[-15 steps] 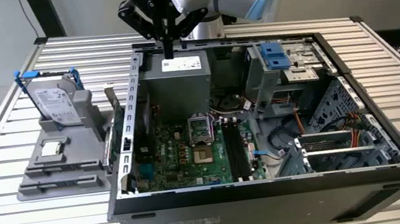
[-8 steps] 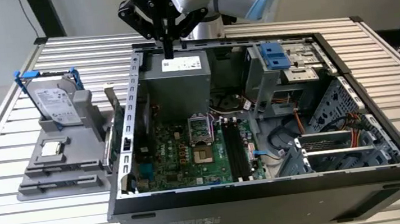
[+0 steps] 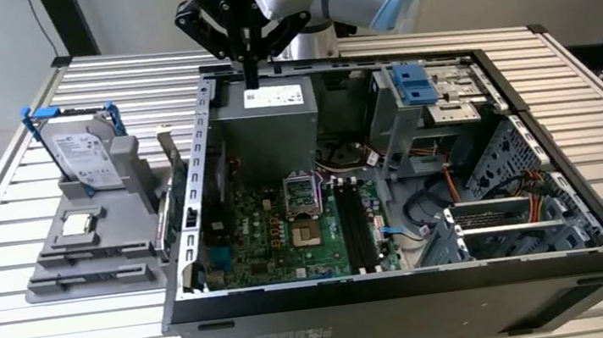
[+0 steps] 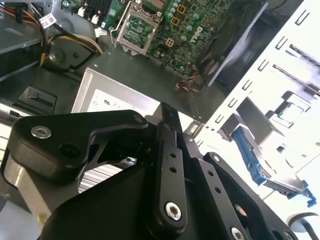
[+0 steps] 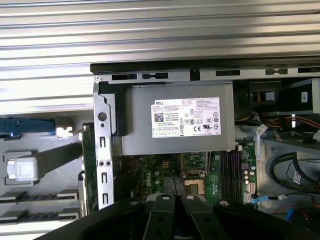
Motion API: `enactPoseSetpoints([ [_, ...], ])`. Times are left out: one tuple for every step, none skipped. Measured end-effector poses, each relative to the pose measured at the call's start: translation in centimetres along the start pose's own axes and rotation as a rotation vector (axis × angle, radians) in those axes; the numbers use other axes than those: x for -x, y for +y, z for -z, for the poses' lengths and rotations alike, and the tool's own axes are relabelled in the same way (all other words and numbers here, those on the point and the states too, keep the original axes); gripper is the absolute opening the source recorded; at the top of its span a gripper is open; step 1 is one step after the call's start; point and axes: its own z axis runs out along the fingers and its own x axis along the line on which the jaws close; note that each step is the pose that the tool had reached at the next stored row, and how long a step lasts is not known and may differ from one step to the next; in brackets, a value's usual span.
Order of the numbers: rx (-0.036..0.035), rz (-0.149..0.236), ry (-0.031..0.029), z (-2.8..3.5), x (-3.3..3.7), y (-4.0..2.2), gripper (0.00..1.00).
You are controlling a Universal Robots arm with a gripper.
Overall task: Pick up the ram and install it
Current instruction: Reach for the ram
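Note:
The ram (image 3: 170, 156) is a thin dark green stick standing on edge in the grey holder, just outside the open computer case's wall; in the first wrist view the ram (image 5: 89, 165) runs beside that wall. My gripper (image 3: 252, 82) hangs above the case's back edge, over the grey power supply (image 3: 267, 113), well apart from the ram. Its black fingers (image 5: 165, 192) are shut with nothing between them, and the gripper (image 4: 167, 109) points down at the power supply. The motherboard's black memory slots (image 3: 354, 223) lie right of the processor socket (image 3: 304, 211).
The grey holder (image 3: 74, 263) at the exterior view's left also carries a silver hard drive (image 3: 84, 155) in a blue bracket and a small square chip (image 3: 80, 221). Drive cages and cables (image 3: 475, 192) crowd the case's right half. A slatted metal table (image 3: 25, 337) surrounds everything.

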Motion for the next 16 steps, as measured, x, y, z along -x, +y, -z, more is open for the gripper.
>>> enactPoseSetpoints([
  [0.0001,0.0,-0.0001,0.0,-0.21,-0.01,0.0],
  [0.0001,0.0,0.0,0.0,-0.5,-0.04,0.0],
  [0.0002,0.0,-0.0002,0.0,-0.73,-0.05,0.0],
  [0.0001,0.0,-0.0001,0.01,-0.9,-0.06,0.0],
  [0.0001,0.0,-0.0001,0.02,-1.09,-0.08,0.0],
  [0.0002,0.0,-0.0001,0.02,-1.28,-0.09,0.0],
  [0.0003,0.0,-0.0002,0.02,-1.4,-0.1,0.0],
  [0.0003,0.0,-0.0001,0.02,-1.51,-0.11,0.0],
  [0.0002,0.0,-0.0001,0.03,-1.63,-0.12,0.0],
  [0.0003,0.0,-0.0002,0.03,-2.11,-0.15,0.0],
  [0.0003,0.0,-0.0001,0.03,-2.18,-0.15,0.0],
  [0.0002,0.0,-0.0001,0.03,-2.25,-0.16,0.0],
  [0.0002,0.0,-0.0001,0.03,-2.3,-0.16,0.0],
  [0.0001,0.0,-0.0001,0.03,-2.34,-0.16,0.0],
  [0.0,0.0,0.0,0.04,-2.37,-0.17,0.0],
  [0.0002,0.0,-0.0001,0.03,-2.39,-0.17,0.0],
])
